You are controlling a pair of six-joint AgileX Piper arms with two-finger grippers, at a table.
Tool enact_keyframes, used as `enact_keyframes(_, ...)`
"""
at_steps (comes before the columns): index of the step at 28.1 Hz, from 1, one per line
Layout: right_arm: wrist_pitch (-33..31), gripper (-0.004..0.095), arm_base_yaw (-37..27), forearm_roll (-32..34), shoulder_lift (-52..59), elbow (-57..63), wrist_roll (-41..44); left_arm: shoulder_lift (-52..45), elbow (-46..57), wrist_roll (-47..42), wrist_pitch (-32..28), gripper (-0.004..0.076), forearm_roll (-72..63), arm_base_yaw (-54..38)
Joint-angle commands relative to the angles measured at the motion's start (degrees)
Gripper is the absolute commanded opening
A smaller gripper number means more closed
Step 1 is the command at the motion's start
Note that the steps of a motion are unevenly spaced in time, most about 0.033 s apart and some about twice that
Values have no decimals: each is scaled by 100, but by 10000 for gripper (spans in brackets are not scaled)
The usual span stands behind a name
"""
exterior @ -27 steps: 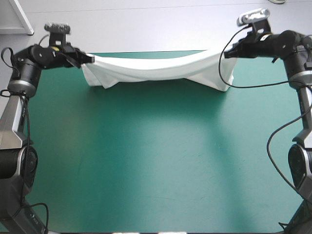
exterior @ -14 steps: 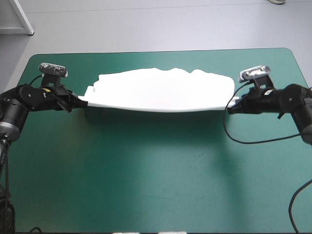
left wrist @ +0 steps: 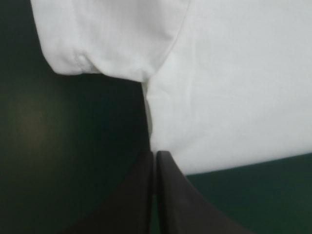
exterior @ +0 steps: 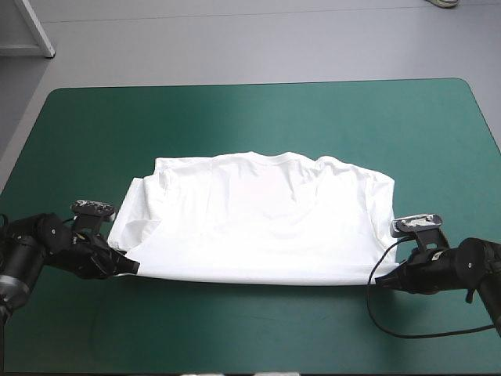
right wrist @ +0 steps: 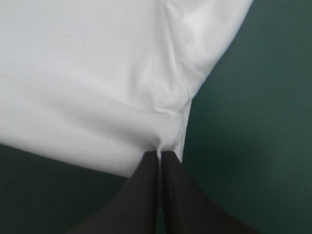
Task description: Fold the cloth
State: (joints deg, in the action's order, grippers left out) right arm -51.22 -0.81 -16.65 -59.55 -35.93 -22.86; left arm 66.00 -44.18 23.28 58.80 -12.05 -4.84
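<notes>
The white T-shirt (exterior: pixel 258 215) is spread nearly flat across the middle of the bench (exterior: pixel 235 117), collar toward the far edge, and the teal-green cover is seen on every side of it. A shadow is cast beneath its near edge. That edge's left corner is pinched between the all-but-closed black fingers of the left pincer (exterior: pixel 131 268), and its right corner is gripped likewise by the right pincer (exterior: pixel 376 280). Beyond the bench's far edge, pale grey floor (exterior: pixel 235 39) is shown.
</notes>
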Motion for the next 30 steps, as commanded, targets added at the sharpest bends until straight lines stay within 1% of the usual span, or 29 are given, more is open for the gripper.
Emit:
enact_keyframes(1,37,0,-41,-29,293,81,18,-566,130,-155,21,19,15,-5)
enact_keyframes(5,76,3,-41,-129,294,115,40,-681,222,-168,105,19,-179,-5)
enact_keyframes(8,86,50,-41,-175,294,115,40,-603,268,-168,148,21,-231,-5)
enact_keyframes(11,11,165,-41,-267,294,115,27,-579,268,-168,52,53,-231,-5)
enact_keyframes(14,-184,371,-41,-266,294,115,61,-579,268,-168,27,111,-257,-5)
enact_keyframes(15,-240,429,-41,-195,294,115,122,-579,258,-168,-4,132,-267,-5)
enact_keyframes(16,-254,467,-41,-61,294,115,243,-579,257,-168,-46,151,-271,-5)
enact_keyframes(18,-155,481,-41,397,367,103,601,-601,239,-168,-153,179,-278,-5)
enact_keyframes(21,214,481,-41,777,636,-75,922,-692,244,-200,-601,191,-292,-5)
enact_keyframes(23,471,482,-41,791,766,-273,955,-701,222,-260,-959,191,-337,-5)
enact_keyframes(28,1067,465,-41,726,911,-1053,1043,-678,-13,-830,-1766,193,-300,-5)
enact_keyframes(30,1253,464,-41,711,911,-1418,1043,-592,-162,-964,-2054,222,-292,-20)
